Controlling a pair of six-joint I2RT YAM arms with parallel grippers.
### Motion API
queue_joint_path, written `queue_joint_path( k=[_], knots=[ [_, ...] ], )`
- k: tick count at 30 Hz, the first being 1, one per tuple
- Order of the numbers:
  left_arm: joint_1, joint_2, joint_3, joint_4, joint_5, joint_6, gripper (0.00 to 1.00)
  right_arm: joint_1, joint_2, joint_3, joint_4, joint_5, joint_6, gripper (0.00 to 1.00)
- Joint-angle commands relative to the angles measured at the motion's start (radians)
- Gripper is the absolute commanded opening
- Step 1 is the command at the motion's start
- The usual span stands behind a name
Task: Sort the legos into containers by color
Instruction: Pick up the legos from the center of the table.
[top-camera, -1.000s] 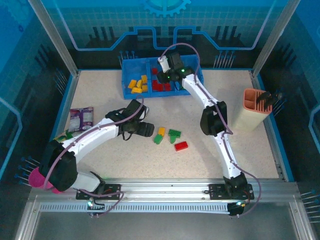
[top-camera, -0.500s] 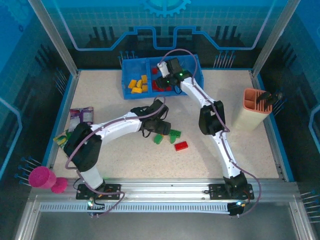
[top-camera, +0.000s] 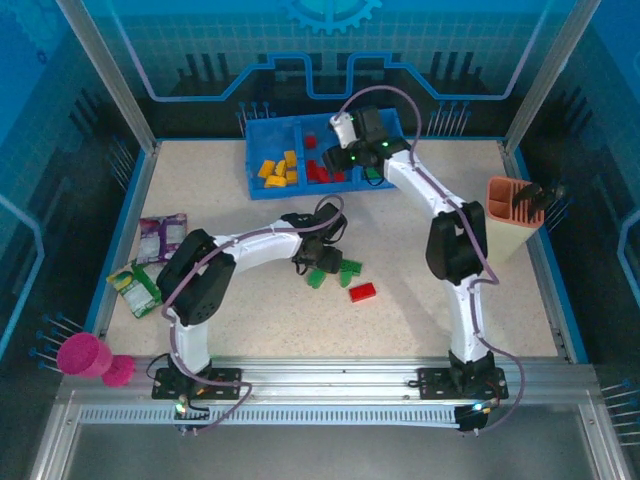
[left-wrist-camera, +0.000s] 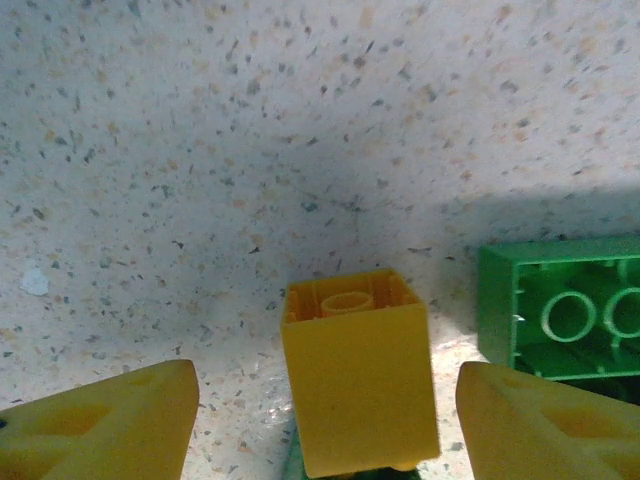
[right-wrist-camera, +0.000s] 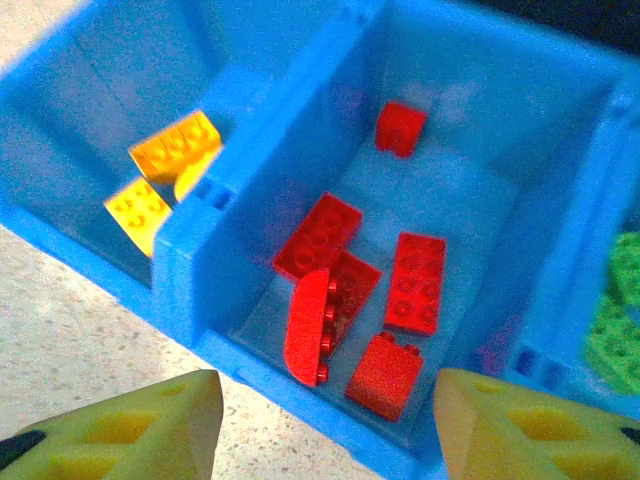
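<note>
Left claw (left-wrist-camera: 325, 380) reached yellow brick (left-wrist-camera: 360, 395), wide | green brick (left-wrist-camera: 560, 305) beside | right claw (right-wrist-camera: 325, 390) wide

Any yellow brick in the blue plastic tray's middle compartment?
No, the studded plastic bricks in the middle compartment are all red; the yellow bricks sit in the left compartment.

Purple packet (top-camera: 163, 236), magenta cup (top-camera: 80, 355), slotted holder (top-camera: 503, 228)

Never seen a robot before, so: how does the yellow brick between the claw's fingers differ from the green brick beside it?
The yellow brick is narrow, with one tube showing in its hollow side; the green brick is wider, with at least two. The yellow one sits between the fingers of the left claw; the green one lies outside them. Both show their hollow side.
</note>
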Motion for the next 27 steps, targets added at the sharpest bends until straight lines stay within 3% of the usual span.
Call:
queue_joint_path(
  k=[1,6,11,19,27],
  knots=[
    [-0.006,0.032,0.029,-0.034,0.0,-0.025,0.66,-0.01,-0.091,-0.053,0.054,-0.018,0.019,0.6],
    [-0.006,0.057,0.021,-0.006,0.005,-0.037,0.56,-0.01,-0.172,-0.139,0.062,-0.002,0.035,0.61],
    [-0.006,0.09,0.035,0.008,0.035,-0.035,0.32,-0.01,-0.272,-0.255,0.042,0.039,0.062,0.62],
    [-0.005,0.083,0.048,-0.006,0.018,-0.015,0.23,-0.008,-0.484,-0.49,0.03,0.036,0.099,0.67],
    [0.013,-0.001,0.035,0.018,-0.038,-0.008,0.2,0.001,-0.717,-0.799,0.017,0.044,0.192,0.68]
  ],
)
